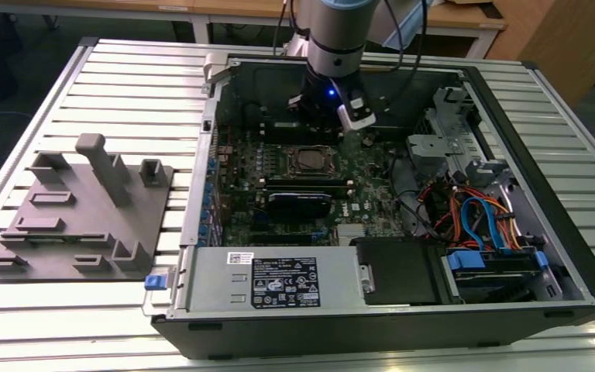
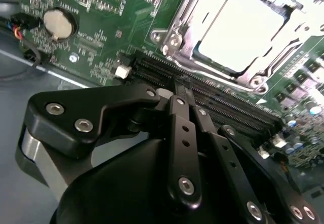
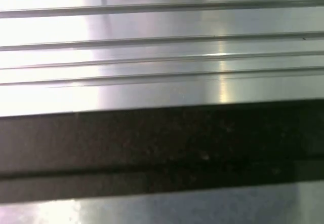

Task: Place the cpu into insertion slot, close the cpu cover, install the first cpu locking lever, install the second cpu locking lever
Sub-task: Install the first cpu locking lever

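Exterior view: gripper (image 1: 324,116) low inside the open computer case (image 1: 545,256), just behind the insertion slot (image 1: 309,160). Second wrist view: fingers (image 2: 185,100) pressed together, pinching nothing; cpu (image 2: 242,32) seated under the closed cpu cover (image 2: 174,34). First wrist view: ribbed metal table (image 3: 162,57), dark case edge (image 3: 162,148).

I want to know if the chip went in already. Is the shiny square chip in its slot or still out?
In. The cpu lies flat inside the insertion slot on the green board, with the cpu cover framing it. The gripper holds nothing.
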Robot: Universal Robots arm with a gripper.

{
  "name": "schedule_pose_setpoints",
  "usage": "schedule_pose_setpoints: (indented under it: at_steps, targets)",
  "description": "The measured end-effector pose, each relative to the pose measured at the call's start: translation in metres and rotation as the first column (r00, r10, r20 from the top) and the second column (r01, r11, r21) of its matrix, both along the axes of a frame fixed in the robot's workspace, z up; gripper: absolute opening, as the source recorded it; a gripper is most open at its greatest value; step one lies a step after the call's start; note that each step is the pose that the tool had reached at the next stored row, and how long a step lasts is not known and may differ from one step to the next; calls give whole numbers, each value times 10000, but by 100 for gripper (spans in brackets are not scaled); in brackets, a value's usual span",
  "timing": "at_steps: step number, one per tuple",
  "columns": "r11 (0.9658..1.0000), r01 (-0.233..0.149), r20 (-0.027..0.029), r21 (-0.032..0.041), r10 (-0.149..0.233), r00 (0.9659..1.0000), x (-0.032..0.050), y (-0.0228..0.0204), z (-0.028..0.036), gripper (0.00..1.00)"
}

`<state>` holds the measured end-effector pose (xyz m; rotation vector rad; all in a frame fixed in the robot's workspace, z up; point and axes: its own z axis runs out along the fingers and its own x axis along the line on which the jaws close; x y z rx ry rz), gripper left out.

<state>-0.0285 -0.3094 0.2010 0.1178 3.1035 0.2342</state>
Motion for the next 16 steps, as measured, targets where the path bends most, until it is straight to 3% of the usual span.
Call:
schedule_pose_setpoints:
  at_steps: [2,3,11,16]
  targets:
    - [9998,0,1,-182,0,10000,0,-1,0,10]
    - [9997,0,1,-226,0,10000,0,-1,2,10]
    - [9996,1,2,-298,-1,10000,0,-2,37,10]
    - [9994,0,1,-352,0,10000,0,-38,37,10]
